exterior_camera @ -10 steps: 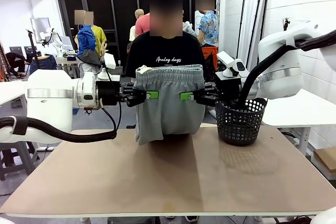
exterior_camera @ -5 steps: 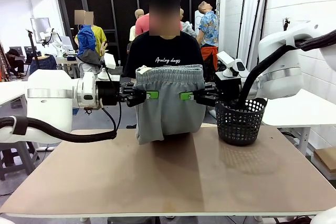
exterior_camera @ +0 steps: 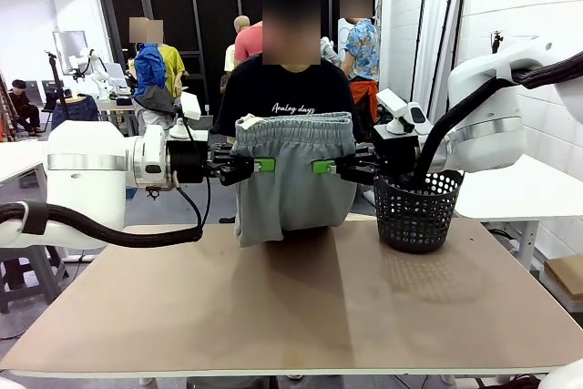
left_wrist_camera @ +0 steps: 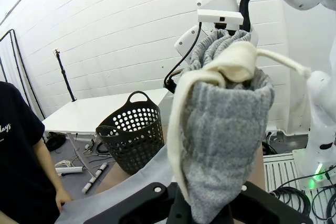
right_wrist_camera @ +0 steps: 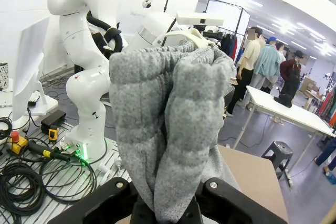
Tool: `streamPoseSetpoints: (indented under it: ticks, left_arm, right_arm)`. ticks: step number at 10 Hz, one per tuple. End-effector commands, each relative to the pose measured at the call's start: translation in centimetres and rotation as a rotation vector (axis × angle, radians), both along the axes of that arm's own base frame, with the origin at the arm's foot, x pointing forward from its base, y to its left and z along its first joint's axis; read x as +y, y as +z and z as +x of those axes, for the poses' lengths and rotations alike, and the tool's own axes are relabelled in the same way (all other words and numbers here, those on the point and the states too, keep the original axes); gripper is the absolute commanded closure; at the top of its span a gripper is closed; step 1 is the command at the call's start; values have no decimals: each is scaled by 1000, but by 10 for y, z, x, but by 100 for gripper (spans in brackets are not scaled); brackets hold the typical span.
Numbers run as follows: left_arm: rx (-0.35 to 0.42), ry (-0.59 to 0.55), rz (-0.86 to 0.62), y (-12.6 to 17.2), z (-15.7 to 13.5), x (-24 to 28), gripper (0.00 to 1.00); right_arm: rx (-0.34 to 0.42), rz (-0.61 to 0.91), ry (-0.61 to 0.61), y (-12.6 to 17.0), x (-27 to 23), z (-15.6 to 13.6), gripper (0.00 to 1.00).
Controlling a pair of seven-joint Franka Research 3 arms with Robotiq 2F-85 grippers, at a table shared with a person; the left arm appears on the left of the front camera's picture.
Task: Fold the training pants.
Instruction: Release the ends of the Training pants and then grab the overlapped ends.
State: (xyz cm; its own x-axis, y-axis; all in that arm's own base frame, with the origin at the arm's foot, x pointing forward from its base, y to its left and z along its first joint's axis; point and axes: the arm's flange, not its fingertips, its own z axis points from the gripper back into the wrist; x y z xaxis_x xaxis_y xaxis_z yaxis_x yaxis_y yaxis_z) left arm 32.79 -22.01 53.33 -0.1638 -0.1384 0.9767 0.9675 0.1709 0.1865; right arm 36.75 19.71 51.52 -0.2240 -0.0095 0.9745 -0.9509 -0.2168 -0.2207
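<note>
Front view: the left fingers and right fingers were clenched on opposite sides of the grey pants, just below the gathered waistband. The pants hung in the air over the far edge of the tan surface, their lower end close to it. A bit of white drawstring stuck up at the waistband's left corner. Behind the pants stood a person in a black T-shirt whose white script appeared to read "Analog days". A black perforated basket sat on the surface below the right arm.

Left wrist view: bunched grey fabric was pinched between the black fingers and rose up the middle of the frame, with the white drawstring trailing off its top. The basket stood beyond, and the person's black sleeve and hand showed at the left edge. The letters on the shirt were cut off, too partial to read.

Right wrist view: a thick fold of pants was grasped between the fingers. Behind it stood the left arm, with cables coiled on the slatted platform at its base.
</note>
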Motion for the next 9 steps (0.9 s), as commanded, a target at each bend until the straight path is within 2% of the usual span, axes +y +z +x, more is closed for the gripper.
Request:
streamPoseSetpoints:
  ticks: [1,9]
  left_arm:
    - [11,7,-15,1,-1,-1,100]
    - [11,7,-15,1,-1,-1,100]
  right_arm:
    - [0,14,13,2,0,-2,100]
    - [0,14,13,2,0,-2,100]
